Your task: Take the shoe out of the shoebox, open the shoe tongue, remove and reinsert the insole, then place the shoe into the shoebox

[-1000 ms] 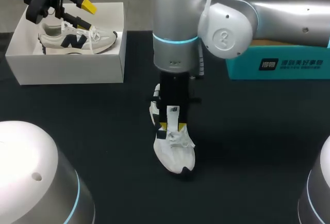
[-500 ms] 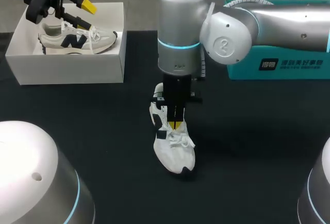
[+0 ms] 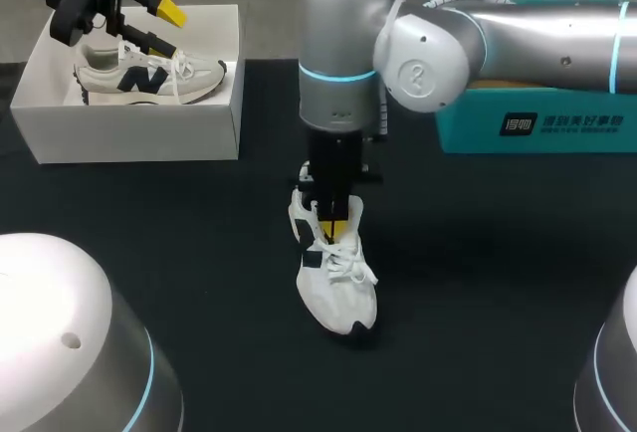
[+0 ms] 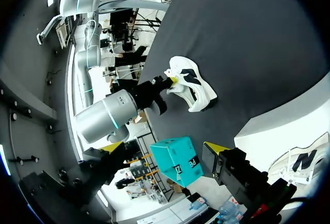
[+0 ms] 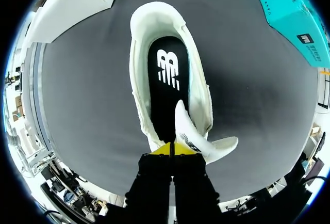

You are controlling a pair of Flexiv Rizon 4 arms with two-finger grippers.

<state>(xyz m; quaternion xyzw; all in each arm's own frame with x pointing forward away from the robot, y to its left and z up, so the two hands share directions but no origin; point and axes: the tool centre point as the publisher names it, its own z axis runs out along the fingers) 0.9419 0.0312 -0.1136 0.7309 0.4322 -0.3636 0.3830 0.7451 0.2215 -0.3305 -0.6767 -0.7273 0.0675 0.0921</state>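
Right hand (image 3: pixel 333 225): yellow tips pressed together, pointing down at the shoe's opening, just beside the tongue; whether they pinch it cannot be told.
Shoe (image 3: pixel 336 288): white, upright on its sole at mid-tabletop (image 3: pixel 179 253), outside the shoebox, toe toward the robot.
Tongue (image 5: pixel 186 128): white, bent away from the opening.
Insole (image 5: pixel 167 79): black, lying inside the shoe.
Left hand (image 3: pixel 164 32): fingers wide apart, empty, above the shoebox.
Shoebox (image 3: pixel 139 128): white, open, far left; a second shoe (image 3: pixel 149 76) lies inside.
Teal box (image 3: pixel 537 123): far right.
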